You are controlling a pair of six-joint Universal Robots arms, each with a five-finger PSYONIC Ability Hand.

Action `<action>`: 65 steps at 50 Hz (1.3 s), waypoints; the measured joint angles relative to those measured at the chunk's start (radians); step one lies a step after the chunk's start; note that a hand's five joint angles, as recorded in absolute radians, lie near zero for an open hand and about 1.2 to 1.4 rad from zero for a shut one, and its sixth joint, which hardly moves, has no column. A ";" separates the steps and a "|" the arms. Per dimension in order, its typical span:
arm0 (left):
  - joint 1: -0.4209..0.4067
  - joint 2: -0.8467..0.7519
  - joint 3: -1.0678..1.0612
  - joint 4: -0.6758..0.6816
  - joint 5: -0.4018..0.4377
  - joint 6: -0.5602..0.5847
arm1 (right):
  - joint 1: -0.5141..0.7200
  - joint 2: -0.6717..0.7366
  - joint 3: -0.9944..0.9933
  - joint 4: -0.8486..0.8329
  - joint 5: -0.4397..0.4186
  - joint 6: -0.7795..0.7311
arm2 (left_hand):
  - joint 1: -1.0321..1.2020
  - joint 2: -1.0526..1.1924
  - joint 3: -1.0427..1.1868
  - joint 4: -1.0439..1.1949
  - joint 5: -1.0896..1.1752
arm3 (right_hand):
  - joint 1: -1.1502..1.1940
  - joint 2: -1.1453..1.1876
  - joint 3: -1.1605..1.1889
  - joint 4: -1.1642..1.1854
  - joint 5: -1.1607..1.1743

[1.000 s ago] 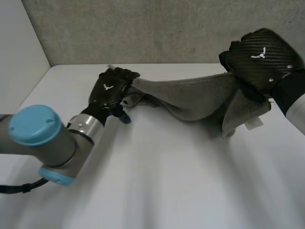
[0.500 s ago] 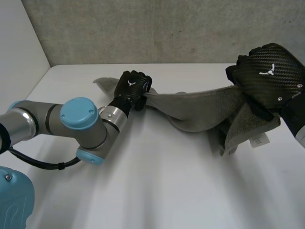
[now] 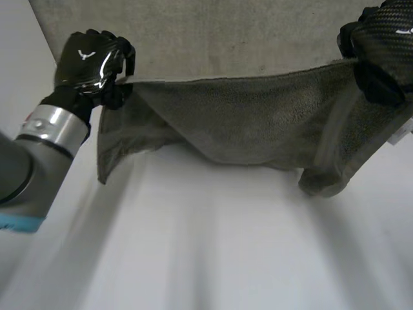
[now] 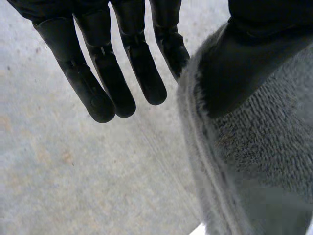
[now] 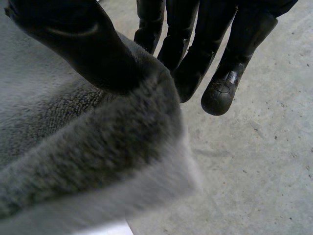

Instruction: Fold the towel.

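Above table [image 3: 213, 252] | head: towel [image 3: 258, 123] hangs spread | wrists: left hand [image 4: 139, 63], right hand [image 5: 80, 41] thumb-pinch its top corners

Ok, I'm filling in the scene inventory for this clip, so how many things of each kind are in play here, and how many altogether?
Towels: 1, the grey towel, held up above the table.
Robot hands: 2, the left robot hand and the right robot hand, each pinching an upper end of the towel.
Tables: 1, the white table.
Total: 4.
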 measured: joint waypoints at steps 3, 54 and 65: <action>0.001 0.078 -0.061 0.000 0.009 0.000 | 0.000 0.000 -0.010 0.009 0.000 0.013 | 0.000 0.001 0.001 0.000 0.000 | 0.000 0.000 0.000 0.000 0.000; 0.217 -0.098 -0.257 -0.164 0.065 0.260 | -0.020 0.285 -0.138 0.187 0.022 0.035 | -0.468 -0.470 -0.493 -0.469 -0.465 | 0.000 0.000 0.000 0.000 0.000; 0.218 -0.127 -0.243 -0.125 0.024 0.251 | -0.022 0.267 -0.127 0.159 0.024 0.064 | -0.544 -0.546 -0.573 -0.541 -0.558 | 0.000 0.000 0.000 0.000 0.000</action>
